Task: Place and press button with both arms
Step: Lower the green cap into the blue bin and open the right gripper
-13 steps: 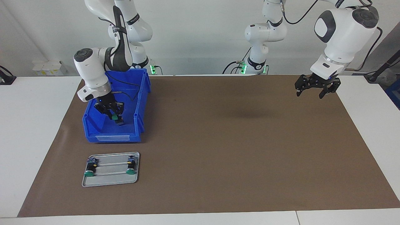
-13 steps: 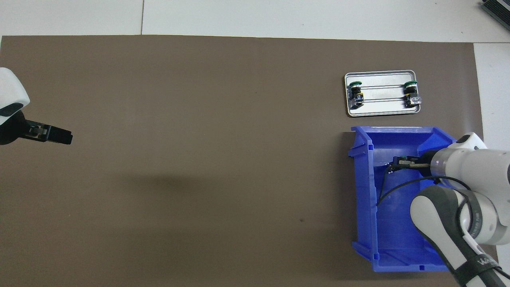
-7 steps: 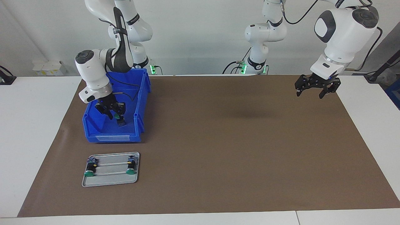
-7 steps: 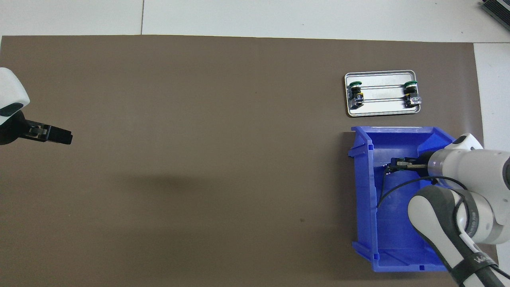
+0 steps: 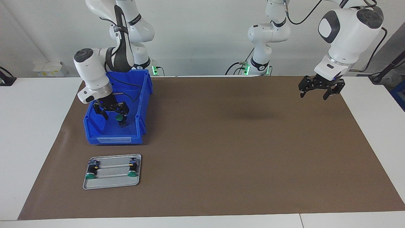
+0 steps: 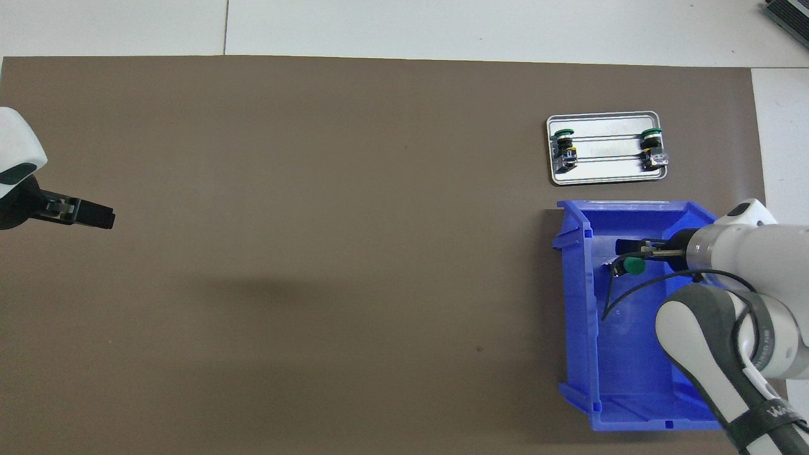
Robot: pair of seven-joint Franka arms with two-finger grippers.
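The green-capped, black-bodied push button lay inside the blue plastic bin (which sat nearer the robots than the grey metal tray). The right gripper hung spread over it, not gripping. The left gripper waited spread, well apart from the bin.

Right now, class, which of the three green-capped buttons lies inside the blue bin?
The button beneath the right gripper; the other two rest on the metal tray.
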